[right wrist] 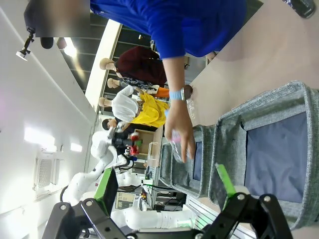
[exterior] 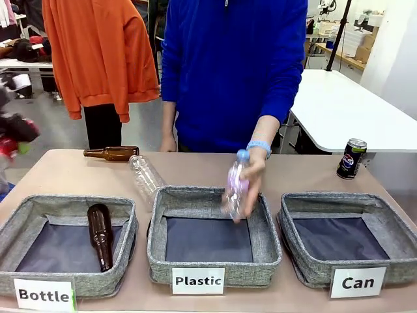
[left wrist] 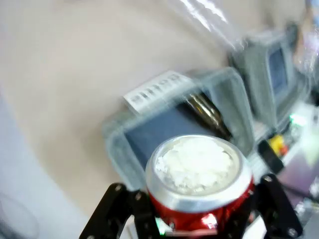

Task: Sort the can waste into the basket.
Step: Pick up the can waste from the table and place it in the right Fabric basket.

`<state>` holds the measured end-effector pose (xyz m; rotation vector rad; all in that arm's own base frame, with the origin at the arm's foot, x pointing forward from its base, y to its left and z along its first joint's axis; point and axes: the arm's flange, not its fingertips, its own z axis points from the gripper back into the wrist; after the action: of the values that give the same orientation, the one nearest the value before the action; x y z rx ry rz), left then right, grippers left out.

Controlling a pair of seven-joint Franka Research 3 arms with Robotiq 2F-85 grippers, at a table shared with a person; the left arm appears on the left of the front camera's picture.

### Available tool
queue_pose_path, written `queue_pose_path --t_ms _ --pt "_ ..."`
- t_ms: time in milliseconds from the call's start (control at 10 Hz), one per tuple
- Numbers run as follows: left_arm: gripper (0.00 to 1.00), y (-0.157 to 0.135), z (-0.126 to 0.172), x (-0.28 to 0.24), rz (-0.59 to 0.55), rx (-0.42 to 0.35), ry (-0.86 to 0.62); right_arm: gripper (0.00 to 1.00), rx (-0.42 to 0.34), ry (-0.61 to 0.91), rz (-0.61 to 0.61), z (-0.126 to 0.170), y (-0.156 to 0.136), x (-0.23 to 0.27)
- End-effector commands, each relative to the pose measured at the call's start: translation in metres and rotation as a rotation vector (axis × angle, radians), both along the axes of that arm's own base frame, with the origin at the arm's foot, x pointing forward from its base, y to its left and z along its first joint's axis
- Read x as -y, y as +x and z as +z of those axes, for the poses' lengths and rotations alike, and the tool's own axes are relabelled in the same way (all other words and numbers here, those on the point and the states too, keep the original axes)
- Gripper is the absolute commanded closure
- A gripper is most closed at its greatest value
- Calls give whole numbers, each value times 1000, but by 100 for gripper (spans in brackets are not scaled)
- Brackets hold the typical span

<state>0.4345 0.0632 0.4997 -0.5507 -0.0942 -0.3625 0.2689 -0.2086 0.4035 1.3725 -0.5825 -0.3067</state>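
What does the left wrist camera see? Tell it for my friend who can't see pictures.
The left gripper grips a red-and-silver can, its shiny round end facing the camera. Beyond it, blurred, a grey bin with a brown bottle inside sits on a tan table.

blurred grey bin (left wrist: 115, 145), red can (left wrist: 197, 172) partly hidden

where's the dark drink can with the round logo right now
In the front view, the dark black-blue metal drink can stands upright at the far right of the table, behind the grey woven basket labelled "Can" and apart from it.
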Motion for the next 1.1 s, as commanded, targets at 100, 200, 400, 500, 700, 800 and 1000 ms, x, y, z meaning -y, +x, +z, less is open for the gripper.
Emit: queue_pose_path --t_ms 100,200,400,500,700,800,1000 --pt "100 -91 -24 4 -372 155 -40 0 37 7 -8 2 3 1" --pt "100 -99 -28 14 -303 200 -76 0 37 7 -8 2 3 1" --pt "100 -77 -10 3 -305 75 -29 0 37 7 -8 2 3 1" --pt "100 -77 -10 3 -305 75 -29 0 37 7 -8 2 3 1" --pt "100 -89 -31 44 -488 147 -56 0 37 7 -8 2 3 1" --pt "100 -91 -24 89 -602 199 -52 0 37 7 -8 2 3 1" --pt "100 -93 -16 190 -775 290 57 0 37 7 -8 2 3 1"
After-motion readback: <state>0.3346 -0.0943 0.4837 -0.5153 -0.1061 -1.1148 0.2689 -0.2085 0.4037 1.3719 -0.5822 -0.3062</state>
